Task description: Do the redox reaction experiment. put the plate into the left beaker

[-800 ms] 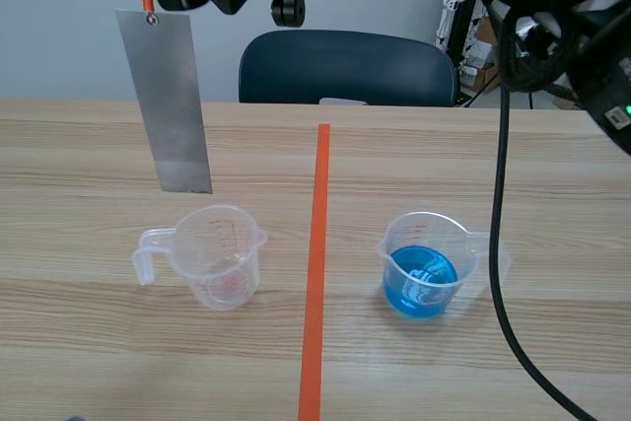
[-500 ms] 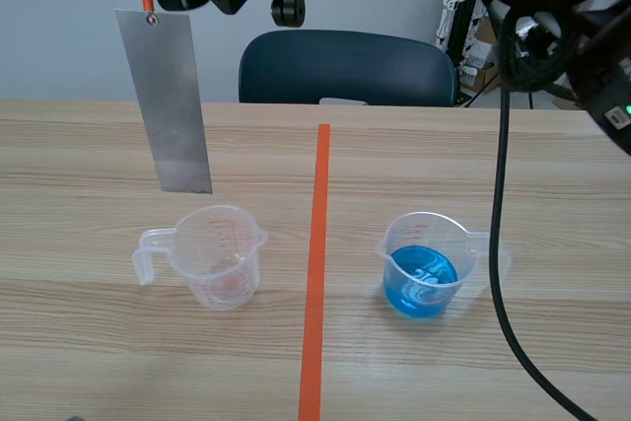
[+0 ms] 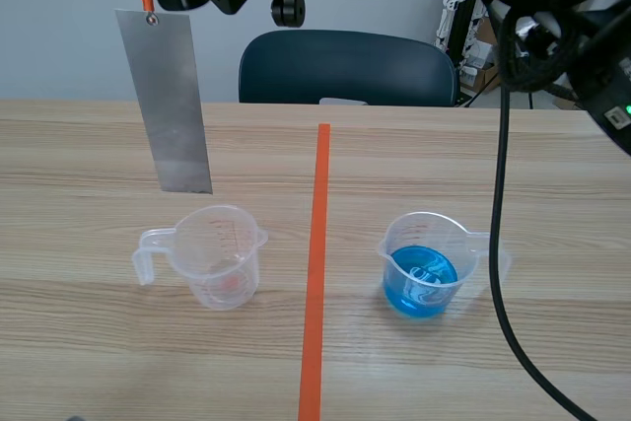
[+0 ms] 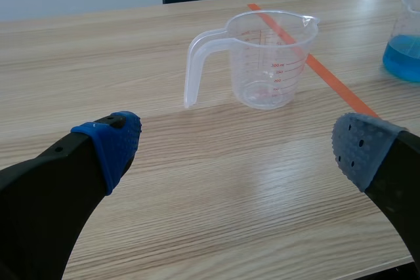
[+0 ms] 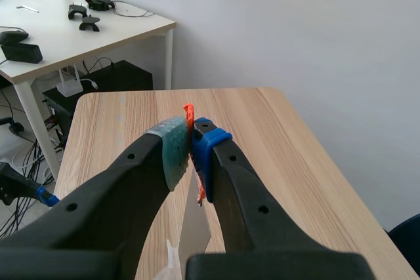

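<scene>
Overhead, the right gripper (image 5: 191, 143) is clamped on an orange strap (image 5: 188, 111). The plate (image 3: 166, 101) hangs upright from it, its lower edge above the left beaker (image 3: 219, 255), which is empty. The right beaker (image 3: 426, 263) holds blue liquid (image 3: 421, 285). The left gripper (image 4: 236, 143) is spread apart, low over the table (image 3: 89, 342), facing the empty beaker.

Light wood-grain desk (image 3: 99, 362) crossed by an orange tape line (image 3: 315, 273); dark blue chair (image 3: 345, 68) behind it, before a pale wall (image 3: 59, 46); white side table (image 5: 125, 21) beyond.
</scene>
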You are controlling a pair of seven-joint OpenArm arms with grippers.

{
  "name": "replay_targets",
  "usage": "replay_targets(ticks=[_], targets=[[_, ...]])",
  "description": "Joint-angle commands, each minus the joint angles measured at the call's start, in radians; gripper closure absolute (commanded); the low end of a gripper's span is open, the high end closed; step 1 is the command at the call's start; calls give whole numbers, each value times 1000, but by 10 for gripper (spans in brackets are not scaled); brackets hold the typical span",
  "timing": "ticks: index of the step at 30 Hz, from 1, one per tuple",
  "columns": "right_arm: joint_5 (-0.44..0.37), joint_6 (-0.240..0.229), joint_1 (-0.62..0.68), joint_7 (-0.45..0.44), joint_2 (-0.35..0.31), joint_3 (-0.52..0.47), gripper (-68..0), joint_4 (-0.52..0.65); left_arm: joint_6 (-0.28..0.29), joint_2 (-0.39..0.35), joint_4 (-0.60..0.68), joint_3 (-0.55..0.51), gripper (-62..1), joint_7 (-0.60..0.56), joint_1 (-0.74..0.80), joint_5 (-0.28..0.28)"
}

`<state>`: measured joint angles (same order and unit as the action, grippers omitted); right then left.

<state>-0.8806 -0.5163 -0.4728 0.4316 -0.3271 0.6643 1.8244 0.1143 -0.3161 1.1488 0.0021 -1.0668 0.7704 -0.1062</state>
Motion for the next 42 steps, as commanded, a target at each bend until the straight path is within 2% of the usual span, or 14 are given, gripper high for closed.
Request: replay_targets(ticks=[1, 24, 32, 42], targets=[[-10, 4, -23, -11, 0, -3, -2, 11, 0, 2, 15, -3, -615, -14, 10, -5], [-5, 4, 16, -39, 1, -3, -2, 11, 0, 0, 15, -3, -615, -14, 10, -6], [33, 7, 30, -63, 1, -3, -2, 9, 0, 0, 15, -3, -615, -14, 10, -5], [59, 23, 44, -110, 6, -2, -2, -46, 0, 0, 15, -3, -615, -14, 10, -6]])
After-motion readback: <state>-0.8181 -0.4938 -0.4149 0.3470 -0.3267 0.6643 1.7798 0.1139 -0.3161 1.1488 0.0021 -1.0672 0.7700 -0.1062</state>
